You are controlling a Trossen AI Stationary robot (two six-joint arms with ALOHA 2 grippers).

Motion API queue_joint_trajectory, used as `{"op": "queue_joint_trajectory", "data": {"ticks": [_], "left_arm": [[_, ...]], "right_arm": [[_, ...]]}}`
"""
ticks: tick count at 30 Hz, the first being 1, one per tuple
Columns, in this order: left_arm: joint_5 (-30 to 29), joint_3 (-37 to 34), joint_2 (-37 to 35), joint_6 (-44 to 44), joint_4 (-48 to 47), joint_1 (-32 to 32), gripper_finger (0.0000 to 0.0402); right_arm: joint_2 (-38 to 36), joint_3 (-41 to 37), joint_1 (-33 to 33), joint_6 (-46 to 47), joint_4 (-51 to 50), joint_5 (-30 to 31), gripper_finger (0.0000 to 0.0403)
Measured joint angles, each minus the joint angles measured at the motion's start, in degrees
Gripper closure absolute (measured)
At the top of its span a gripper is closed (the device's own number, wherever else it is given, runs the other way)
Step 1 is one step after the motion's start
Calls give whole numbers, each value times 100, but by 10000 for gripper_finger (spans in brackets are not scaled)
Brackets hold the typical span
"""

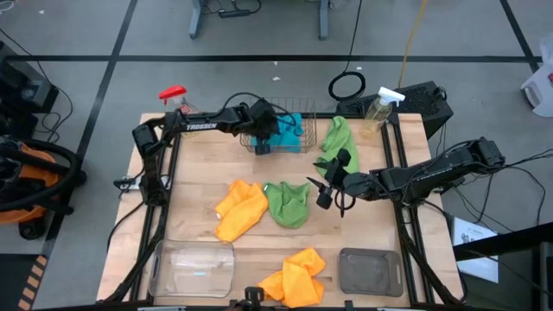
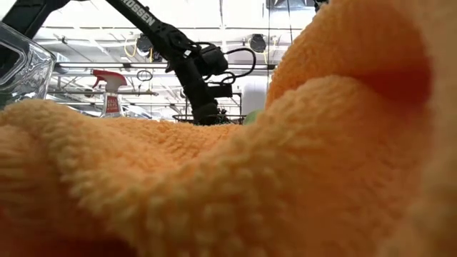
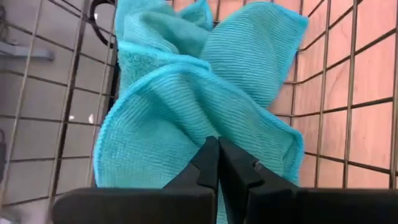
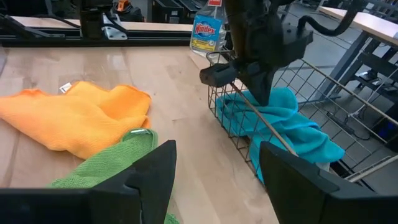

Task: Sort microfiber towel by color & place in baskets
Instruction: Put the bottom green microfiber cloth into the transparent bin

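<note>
My left gripper (image 3: 218,144) is shut, pointing down into the copper wire basket (image 1: 298,145) at the table's far side, on a teal towel (image 3: 186,93); the basket shows it too (image 4: 292,124). My right gripper (image 4: 217,180) is open and holds nothing. It hovers just right of a green towel (image 1: 289,204) lying mid-table. A second green towel (image 1: 337,138) lies right of the basket. One yellow-orange towel (image 1: 240,209) lies left of centre. Another (image 1: 294,278) lies at the near edge and fills the low view (image 2: 228,178). My left gripper has nothing between its two fingers, coming from above and pointing down into the basket. The teal towel's folds lie loose beneath the fingertips (image 3: 208,155). The towel lies on the basket floor (image 4: 298,140).
A clear plastic bin (image 1: 194,268) sits at the near left and a dark grey bin (image 1: 370,269) at the near right. Spray bottles stand at the far left (image 1: 173,97) and far right (image 1: 380,108). Bare wood lies between the towels and the bins.
</note>
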Motion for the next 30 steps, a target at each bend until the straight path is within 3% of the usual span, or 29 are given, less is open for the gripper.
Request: {"op": "queue_joint_trajectory", "data": {"ticks": [11, 18, 24, 30], "left_arm": [[-140, -8, -395, -180, -3, 0, 384], [-121, -8, -1173, -1094, -310, -211, 384], [397, -347, -2387, -1979, -435, -1035, 397], [76, -1163, -3068, -2578, 93, -2250, 395]], "right_arm": [[0, 0, 1, 0, -1, 2, 181], [-169, 0, -5, 115, -639, 4, 181], [-595, -1, -44, 866, -2551, 16, 181], [-670, -4, -90, 1424, -3615, -171, 181]]}}
